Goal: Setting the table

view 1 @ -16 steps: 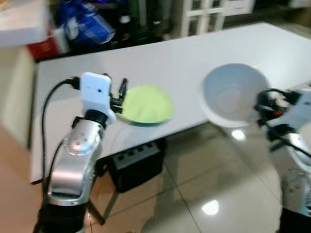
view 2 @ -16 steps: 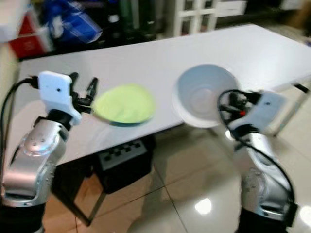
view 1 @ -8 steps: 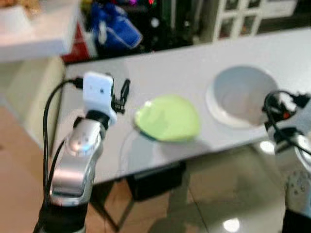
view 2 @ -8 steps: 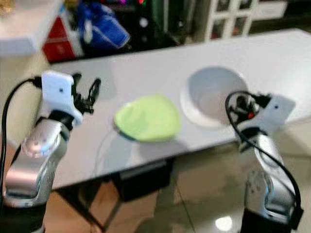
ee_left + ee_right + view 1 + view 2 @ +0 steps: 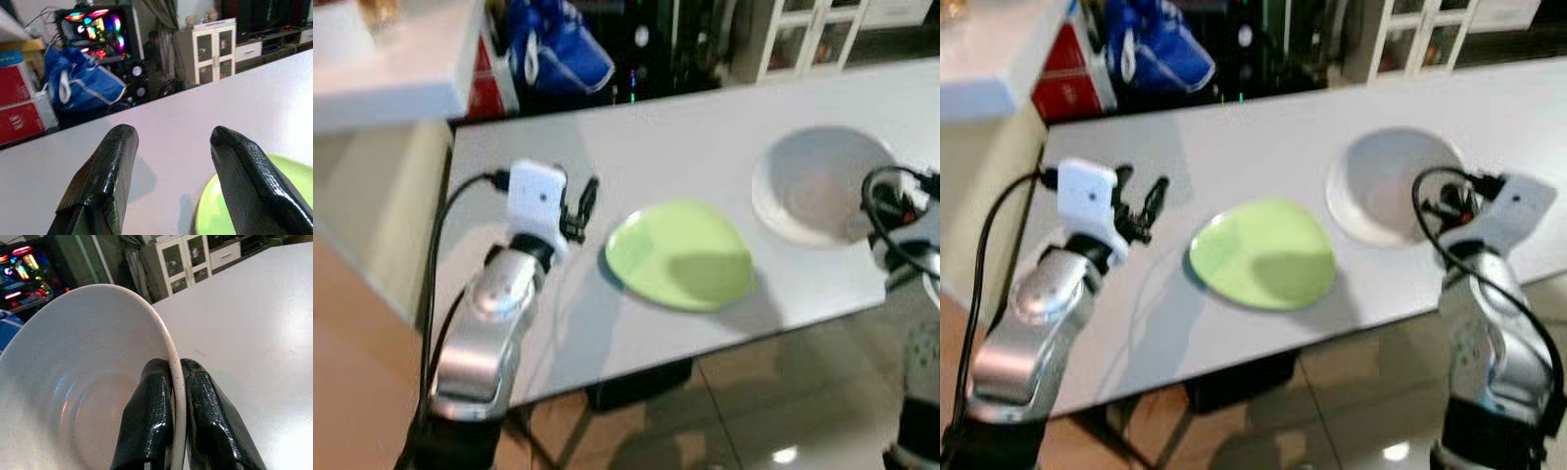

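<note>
one green plate (image 5: 680, 256), one white bowl (image 5: 818, 184)

Green plate (image 5: 679, 256) between left pincer (image 5: 581, 204) and white bowl (image 5: 816, 185)

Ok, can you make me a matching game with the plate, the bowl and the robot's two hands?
Things:
1. flat green plate
2. round white bowl
3. left hand
4. right hand

States:
a. open, holding nothing
b. pinching a rim
c. lying near the table's edge
d. held by its rim

Pairs: 1-c, 2-d, 3-a, 4-b
</note>
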Tool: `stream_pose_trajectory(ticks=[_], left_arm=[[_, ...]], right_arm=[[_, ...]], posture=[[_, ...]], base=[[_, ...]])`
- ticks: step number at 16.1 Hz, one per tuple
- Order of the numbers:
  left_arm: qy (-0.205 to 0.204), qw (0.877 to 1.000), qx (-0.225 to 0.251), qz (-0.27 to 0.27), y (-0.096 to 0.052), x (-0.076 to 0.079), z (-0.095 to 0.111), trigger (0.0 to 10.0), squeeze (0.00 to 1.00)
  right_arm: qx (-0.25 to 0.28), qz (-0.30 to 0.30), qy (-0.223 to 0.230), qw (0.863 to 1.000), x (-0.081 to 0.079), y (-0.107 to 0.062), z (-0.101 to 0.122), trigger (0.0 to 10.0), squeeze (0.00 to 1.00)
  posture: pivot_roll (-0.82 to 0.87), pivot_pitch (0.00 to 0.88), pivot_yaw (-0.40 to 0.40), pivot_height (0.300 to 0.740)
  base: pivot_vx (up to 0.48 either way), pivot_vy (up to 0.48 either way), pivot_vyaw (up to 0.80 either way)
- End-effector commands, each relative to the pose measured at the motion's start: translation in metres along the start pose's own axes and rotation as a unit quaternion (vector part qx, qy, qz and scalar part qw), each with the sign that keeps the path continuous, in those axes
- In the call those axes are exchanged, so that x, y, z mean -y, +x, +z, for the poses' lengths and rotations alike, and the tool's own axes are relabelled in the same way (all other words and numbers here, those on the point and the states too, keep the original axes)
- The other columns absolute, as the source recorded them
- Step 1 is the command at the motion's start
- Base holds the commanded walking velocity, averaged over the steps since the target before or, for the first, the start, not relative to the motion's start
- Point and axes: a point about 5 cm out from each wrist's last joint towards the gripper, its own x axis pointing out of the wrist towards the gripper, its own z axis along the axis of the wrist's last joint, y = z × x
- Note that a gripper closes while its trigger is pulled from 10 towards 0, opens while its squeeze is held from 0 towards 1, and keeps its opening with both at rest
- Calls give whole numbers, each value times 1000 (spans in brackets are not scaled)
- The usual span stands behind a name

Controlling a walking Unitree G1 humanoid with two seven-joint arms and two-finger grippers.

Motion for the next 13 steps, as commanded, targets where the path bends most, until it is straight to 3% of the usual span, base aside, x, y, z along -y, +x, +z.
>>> stream_pose_trajectory(ticks=[1,7,11,13], left_arm=[[-3,1000,-6,7,-3,-2,-4,10000,0],[2,1000,-20,12,-14,0,-12,10000,0],[6,1000,-17,6,-8,-6,-10,10000,0],[-16,999,-22,29,-5,-10,-12,10000,0]], right_arm=[[19,16,6,1000,-8,3,12,10000,0],[-20,22,13,999,-7,17,2,10000,0],[-36,-10,43,998,2,25,-11,10000,0],[-31,-14,53,998,4,37,-12,10000,0]], posture=[[-19,0,32,740],[-24,13,-1,740],[-14,12,22,740],[-6,2,18,740]], base=[[0,0,0],[0,0,0],[0,0,0],[0,0,0]])
